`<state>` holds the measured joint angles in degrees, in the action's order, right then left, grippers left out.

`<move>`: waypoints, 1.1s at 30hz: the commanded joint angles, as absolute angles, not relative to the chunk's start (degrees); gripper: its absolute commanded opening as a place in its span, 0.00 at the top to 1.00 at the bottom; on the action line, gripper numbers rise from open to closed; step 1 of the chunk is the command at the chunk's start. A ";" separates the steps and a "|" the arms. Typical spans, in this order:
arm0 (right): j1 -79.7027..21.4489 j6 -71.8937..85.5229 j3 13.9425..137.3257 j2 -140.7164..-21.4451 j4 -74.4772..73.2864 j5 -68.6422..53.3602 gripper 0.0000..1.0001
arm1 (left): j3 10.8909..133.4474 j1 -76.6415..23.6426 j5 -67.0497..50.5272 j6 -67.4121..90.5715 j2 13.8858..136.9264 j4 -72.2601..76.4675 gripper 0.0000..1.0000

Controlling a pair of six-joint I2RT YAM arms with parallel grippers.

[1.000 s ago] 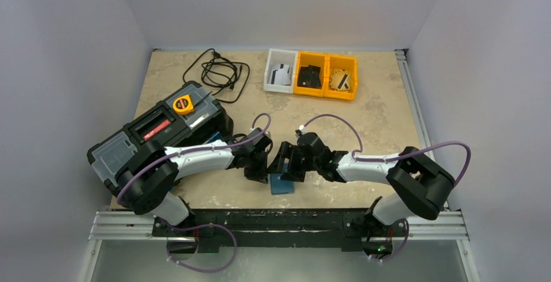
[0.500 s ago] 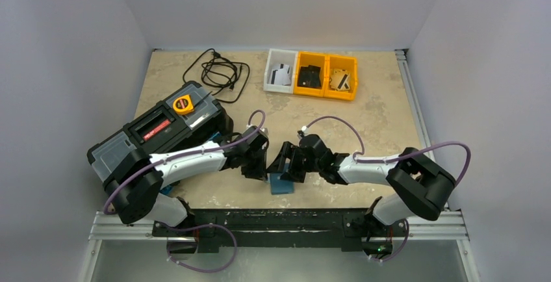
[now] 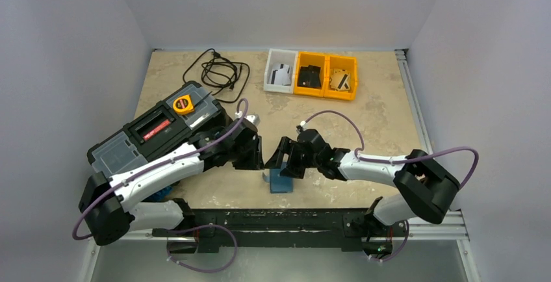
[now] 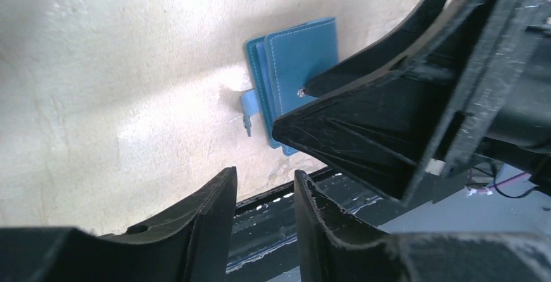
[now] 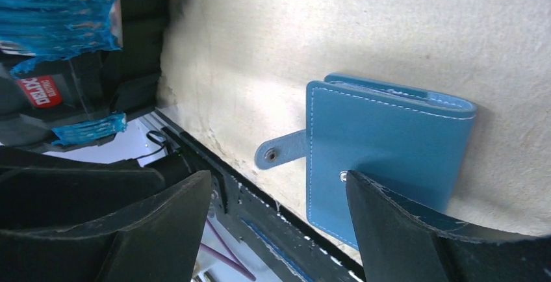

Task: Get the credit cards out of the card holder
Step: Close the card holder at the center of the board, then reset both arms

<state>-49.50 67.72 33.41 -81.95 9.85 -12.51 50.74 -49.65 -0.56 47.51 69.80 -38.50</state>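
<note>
The card holder is dark teal-blue and lies folded near the table's front edge, its snap strap loose to one side. It also shows in the left wrist view and the right wrist view. My right gripper is wide open just above it, one fingertip by the cover's snap stud. My left gripper is empty with a narrow gap, just left of the holder. Cards lie in the far bins: a grey-white one, a black one, a tan one.
A large black toolbox with a yellow tape measure on it stands at the left, close behind my left arm. A coiled black cable lies at the back. The white bin and two yellow bins stand at the back centre.
My left arm has risen, taking its gripper away from the card holder. The right gripper and the holder have barely moved.
</note>
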 commanded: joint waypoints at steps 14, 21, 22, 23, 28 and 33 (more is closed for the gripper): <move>-49.14 51.85 56.44 -65.99 -14.97 3.22 0.01 | 69.85 -44.75 7.35 38.05 53.63 -53.96 0.00; -49.06 45.26 62.19 -59.03 -21.97 11.23 0.01 | 73.43 -44.17 14.69 36.48 48.44 -58.03 0.00; -49.05 44.80 62.22 -58.08 -22.19 12.08 0.01 | 73.55 -44.17 15.82 36.01 47.93 -58.53 0.00; -49.07 44.48 62.16 -57.07 -22.31 12.72 0.01 | 73.58 -44.14 16.46 35.65 47.56 -58.87 0.00; -49.09 43.90 60.89 -53.99 -22.63 14.23 0.01 | 73.31 -44.12 17.91 34.66 47.13 -60.07 0.00; -49.10 44.13 59.32 -52.90 -21.86 14.92 0.01 | 72.80 -44.12 18.20 34.60 47.55 -60.37 0.00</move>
<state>-49.32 45.47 60.27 -54.15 -22.11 12.32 71.92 -44.36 16.29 36.27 47.27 -59.75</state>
